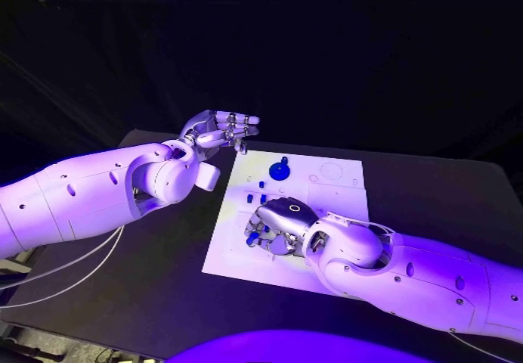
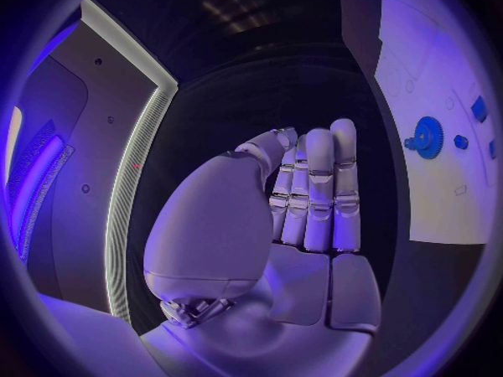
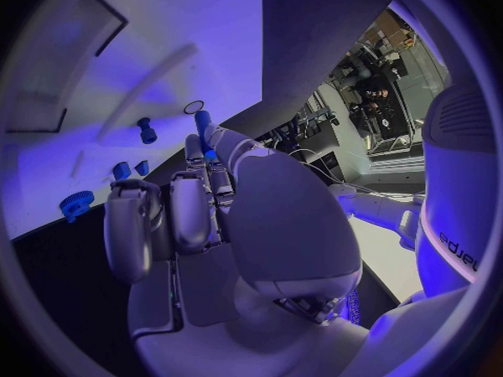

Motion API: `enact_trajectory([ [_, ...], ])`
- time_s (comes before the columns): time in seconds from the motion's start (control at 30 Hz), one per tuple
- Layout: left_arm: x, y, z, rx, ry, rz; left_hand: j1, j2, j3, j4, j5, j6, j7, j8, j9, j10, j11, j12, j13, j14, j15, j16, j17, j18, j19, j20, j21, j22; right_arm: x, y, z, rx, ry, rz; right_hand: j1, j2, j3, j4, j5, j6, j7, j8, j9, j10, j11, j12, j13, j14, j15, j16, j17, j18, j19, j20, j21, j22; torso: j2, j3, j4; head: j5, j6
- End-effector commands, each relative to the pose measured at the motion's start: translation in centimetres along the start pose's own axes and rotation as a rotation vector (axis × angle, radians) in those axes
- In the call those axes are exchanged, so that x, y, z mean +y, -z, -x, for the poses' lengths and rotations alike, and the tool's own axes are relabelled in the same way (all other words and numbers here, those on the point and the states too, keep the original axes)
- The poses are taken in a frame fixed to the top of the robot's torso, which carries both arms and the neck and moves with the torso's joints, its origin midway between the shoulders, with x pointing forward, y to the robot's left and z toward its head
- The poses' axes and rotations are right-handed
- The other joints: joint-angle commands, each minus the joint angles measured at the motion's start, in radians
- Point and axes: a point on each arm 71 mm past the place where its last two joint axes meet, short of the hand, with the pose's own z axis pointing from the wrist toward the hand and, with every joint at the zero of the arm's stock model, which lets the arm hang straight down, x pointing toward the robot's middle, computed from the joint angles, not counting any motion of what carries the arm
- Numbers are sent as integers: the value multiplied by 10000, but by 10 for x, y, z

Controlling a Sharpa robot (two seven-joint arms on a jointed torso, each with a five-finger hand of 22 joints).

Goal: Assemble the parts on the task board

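A: Where is the task board (image 1: 327, 198)?

B: It lies in the middle of the black table (image 1: 436, 189). A blue gear (image 1: 281, 172) sits on it toward twelve o'clock, with small blue pieces (image 1: 263, 184) just beside it.

A: Which step is in hand?

B: It seems to be the placing of one part. The right hand (image 1: 278, 227) is low over the board's near half, toward seven o'clock, and pinches a blue peg (image 3: 204, 126) between its fingertips (image 3: 195, 147). More blue shows under the palm, but what it is cannot be told.

A: And the left hand (image 1: 221, 128)?

B: It hangs off the board's edge at about eleven o'clock, with straight fingers and nothing in them.

A: What does the next move call for?

B: Probably the peg must stand upright over its hole before it is pushed down.

A: And the surroundings?

B: The table is dark and matte, and the room behind is dark.
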Motion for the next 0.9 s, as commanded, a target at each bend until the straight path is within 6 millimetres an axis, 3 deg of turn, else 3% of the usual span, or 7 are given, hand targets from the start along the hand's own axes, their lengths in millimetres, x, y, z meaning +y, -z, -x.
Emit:
enact_trajectory([
  [0.03, -1, 0, -2, 185, 72, -90, -19, 90, -19, -53, -14, -33, 5, -40, -16, -89, -4, 51, 14, -59, -14, -62, -14, 139, 4, 25, -34, -7, -1, 0, -4, 353, 332, 25, -64, 92, 63, 7, 56, 16, 67, 18, 19, 329, -276, -59, 14, 402, -54, 62, 16, -88, 594, -27, 41, 1969, 0, 0, -5, 9, -8],
  [0.6, -1, 0, -2, 179, 69, -85, -19, 90, -19, -53, -14, -33, 5, -40, -16, -89, -4, 51, 14, -59, -14, -62, -14, 139, 4, 25, -34, -7, 1, -3, -9, 774, 785, -164, -117, 74, 69, -8, 53, 23, 68, 14, 26, 344, -271, -88, 22, 400, -49, 63, 11, -85, 588, -19, 28, 1966, -3, 0, 4, -9, -26],
  [0.73, -1, 0, -2, 179, 69, -82, -19, 90, -19, -53, -14, -33, 5, -40, -16, -89, -4, 51, 14, -59, -14, -62, -14, 139, 4, 25, -34, -7, 5, -5, -10, 706, 712, -21, -390, -53, 28, 46, 31, -226, 149, -152, -25, 105, -188, -314, -18, 387, 31, 56, -11, -55, 531, 19, -124, 1908, -11, -1, 0, -11, -26],
  [0.9, -1, 0, -2, 193, 74, -70, -19, 90, -19, -53, -14, -33, 5, -40, -16, -89, -4, 51, 14, -59, -14, -62, -14, 139, 4, 25, -34, -7, 7, -6, -11, 458, 587, 16, -995, -464, -173, 275, -100, -1041, 339, -337, -232, -945, 92, -681, -230, 247, 273, -276, -442, 166, 136, 199, -1277, 1401, -6, 1, 12, -20, -22],
])
